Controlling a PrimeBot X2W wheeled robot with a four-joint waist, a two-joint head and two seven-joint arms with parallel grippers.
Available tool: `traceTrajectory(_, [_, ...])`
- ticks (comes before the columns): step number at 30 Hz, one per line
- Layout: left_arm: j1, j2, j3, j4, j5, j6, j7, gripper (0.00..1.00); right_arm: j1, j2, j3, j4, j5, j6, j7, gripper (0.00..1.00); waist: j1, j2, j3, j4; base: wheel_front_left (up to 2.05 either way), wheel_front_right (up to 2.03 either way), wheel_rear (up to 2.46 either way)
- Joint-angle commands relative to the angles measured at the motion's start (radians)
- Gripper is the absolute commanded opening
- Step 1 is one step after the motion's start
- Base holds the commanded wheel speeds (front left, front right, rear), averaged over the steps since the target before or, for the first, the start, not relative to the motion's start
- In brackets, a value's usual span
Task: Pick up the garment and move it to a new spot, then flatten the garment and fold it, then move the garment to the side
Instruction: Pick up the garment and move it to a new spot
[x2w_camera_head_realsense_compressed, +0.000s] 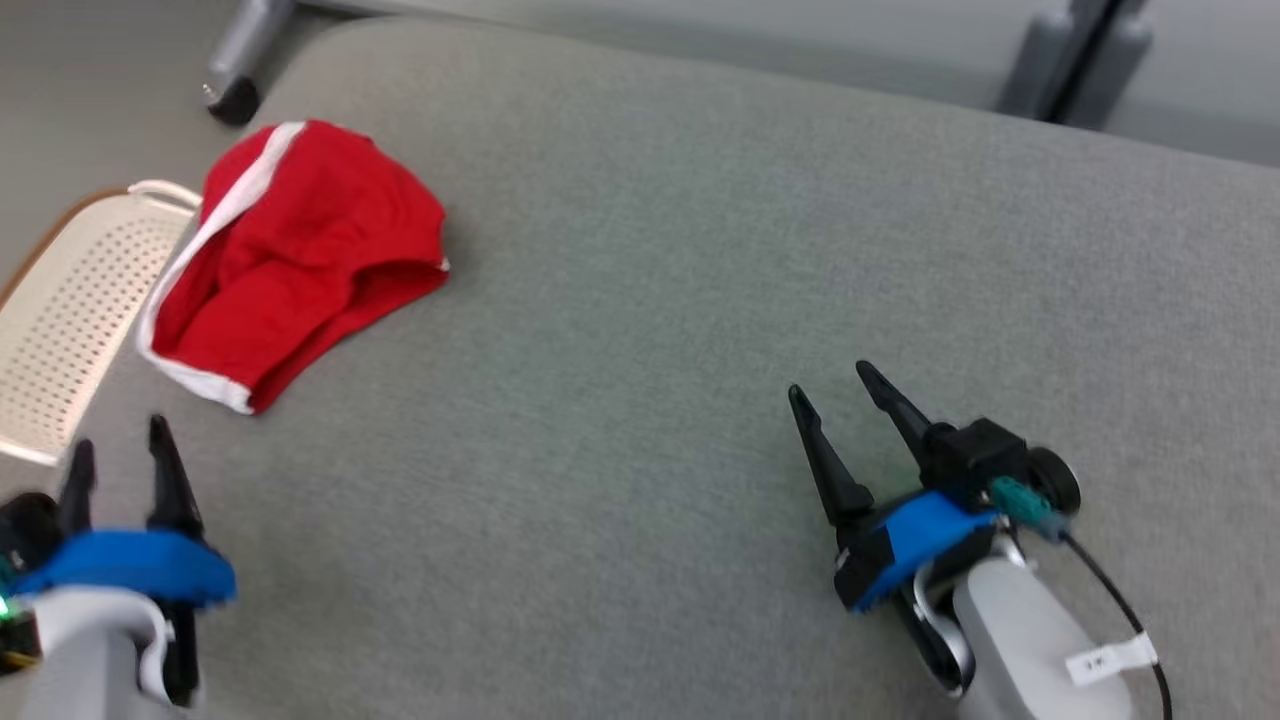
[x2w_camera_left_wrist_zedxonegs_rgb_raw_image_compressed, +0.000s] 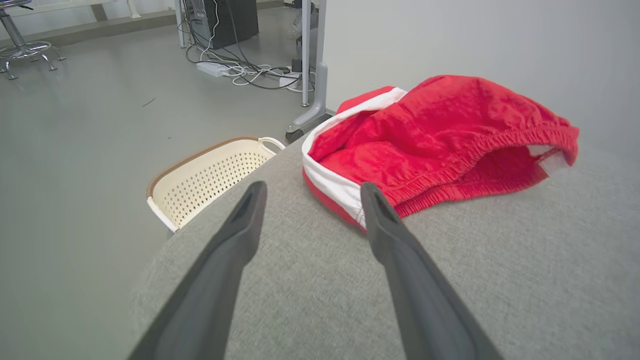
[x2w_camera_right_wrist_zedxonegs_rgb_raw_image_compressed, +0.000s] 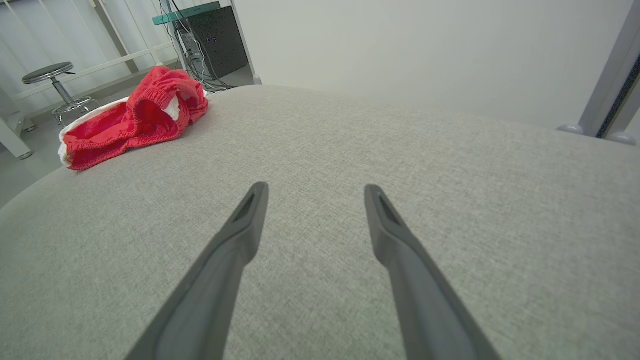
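Garment: red shorts w/ white trim + elastic waistband, bunched in a loose heap at far-left corner of grey fabric counter, close to its edge. Not flattened, not folded.

Left end effector low at left, released, fingers spread w/ nothing between them, pointing toward garment. Near its closest white hem but apart from it in head view.

Right end effector at lower right, well apart from garment. Likewise released + empty, over bare counter, fingers angled up and to the left in head view.

Cream perforated basket w/ brown rim down beside counter's left edge, just beside garment's corner, lower than counter top.

Left wrist view: cables + power strip on floor by a grey leg. Right wrist view: round stool on floor beyond garment.
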Motion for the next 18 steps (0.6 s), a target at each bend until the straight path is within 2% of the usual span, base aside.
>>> traceTrajectory(1, [-0.035, 0.022, -0.012, 0.010, -0.017, 0.003, 0.000, 1.00, -0.018, -0.005, 0.007, -0.008, -0.010, 0.000, -0.003, 1.00, -0.0002, -0.0002, 0.022, -0.006, 0.00, 0.00, 0.00])
traceTrajectory(8, [-0.200, 0.134, -0.104, 0.122, -0.140, 0.003, 0.000, 1.00, -0.071, -0.005, 0.027, -0.059, -0.051, 0.000, -0.003, 1.00, -0.0002, -0.0002, 0.133, -0.084, 0.00, 0.00, 0.00])
traceTrajectory(10, [-0.255, 0.176, -0.143, 0.215, -0.189, 0.003, 0.000, 1.00, -0.088, -0.005, 0.033, -0.090, -0.071, 0.000, -0.003, 1.00, -0.0002, -0.0002, 0.170, -0.116, 0.00, 0.00, 0.00])
traceTrajectory(14, [-0.308, 0.213, -0.186, 0.335, -0.250, 0.003, 0.000, 1.00, -0.092, -0.006, 0.035, -0.123, -0.080, 0.000, -0.003, 1.00, -0.0002, -0.0002, 0.202, -0.155, 0.00, 0.00, 0.00])
traceTrajectory(18, [-0.335, 0.220, -0.234, 0.422, -0.293, 0.002, 0.009, 1.00, -0.082, -0.005, 0.029, -0.139, -0.080, 0.000, -0.003, 1.00, -0.0002, -0.0002, 0.212, -0.180, 0.00, 0.00, 0.00])
